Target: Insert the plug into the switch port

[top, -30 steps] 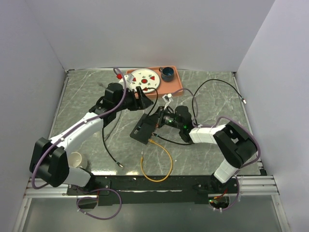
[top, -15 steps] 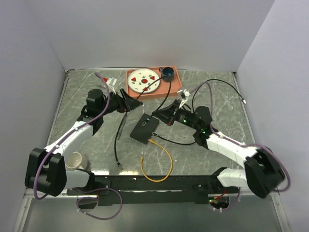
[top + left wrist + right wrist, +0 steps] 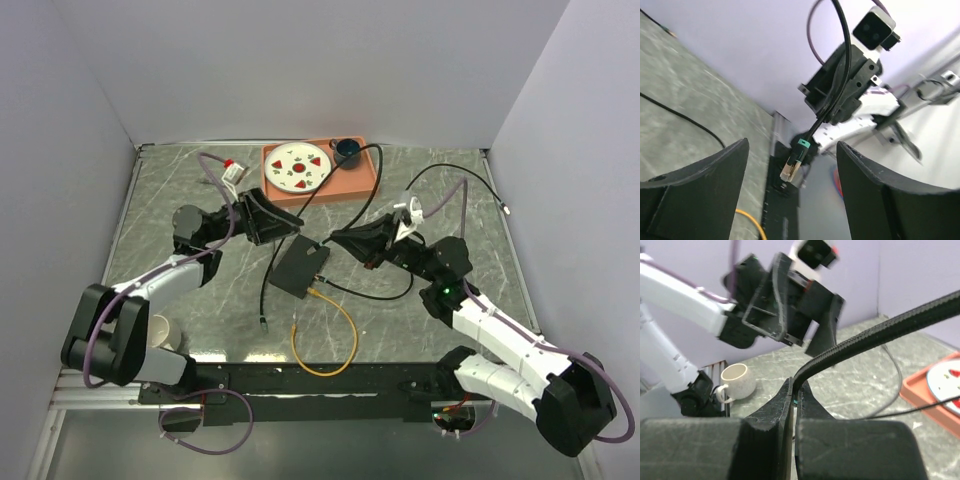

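- My right tool point(image 3: 794, 387) is pinched shut on the black cable point(image 3: 865, 337), and its plug point(image 3: 792, 164) dangles just past the fingers.
- My left tool point(image 3: 283, 224) stands wide with nothing between its fingers, facing the right one.
- The switch box point(image 3: 300, 266) lies flat on the counter point(image 3: 180, 200), near both tools and on the arm-base side of them. I can't make out its ports.

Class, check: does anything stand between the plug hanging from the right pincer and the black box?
Nothing visible does. The right pincer, shut on the cable, hangs the plug by the far corner of the box; the open left pincer faces it from the side. The ports themselves don't show.
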Action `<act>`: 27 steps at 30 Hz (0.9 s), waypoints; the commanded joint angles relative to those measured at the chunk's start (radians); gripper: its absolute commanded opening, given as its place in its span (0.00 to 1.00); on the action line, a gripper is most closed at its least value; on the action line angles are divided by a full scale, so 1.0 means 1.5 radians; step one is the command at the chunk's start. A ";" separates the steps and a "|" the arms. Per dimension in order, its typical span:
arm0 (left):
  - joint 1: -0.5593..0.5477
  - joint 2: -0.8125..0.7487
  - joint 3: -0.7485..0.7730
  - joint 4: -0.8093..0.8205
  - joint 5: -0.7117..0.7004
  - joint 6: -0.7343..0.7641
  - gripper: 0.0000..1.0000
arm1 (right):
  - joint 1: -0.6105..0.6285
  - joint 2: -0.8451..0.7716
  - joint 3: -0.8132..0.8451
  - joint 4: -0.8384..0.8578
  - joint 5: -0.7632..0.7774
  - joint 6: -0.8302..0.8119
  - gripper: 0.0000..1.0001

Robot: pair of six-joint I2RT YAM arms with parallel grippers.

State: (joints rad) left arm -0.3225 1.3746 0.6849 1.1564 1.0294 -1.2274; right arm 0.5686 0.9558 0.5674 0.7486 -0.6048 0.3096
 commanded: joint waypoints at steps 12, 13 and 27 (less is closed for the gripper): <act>-0.091 0.092 0.014 0.463 0.065 -0.195 0.68 | -0.004 -0.062 -0.012 0.104 -0.059 -0.047 0.00; -0.093 0.090 0.015 0.460 0.061 -0.192 0.66 | -0.005 -0.067 -0.012 0.099 -0.056 -0.048 0.00; -0.107 0.035 -0.008 0.463 0.041 -0.149 0.65 | -0.008 -0.085 -0.029 0.097 -0.027 -0.050 0.00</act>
State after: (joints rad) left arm -0.4713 1.4860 0.6834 1.2831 1.1011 -1.4925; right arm 0.5663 0.8539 0.5312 0.8314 -0.6758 0.2565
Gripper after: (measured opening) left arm 0.649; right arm 0.026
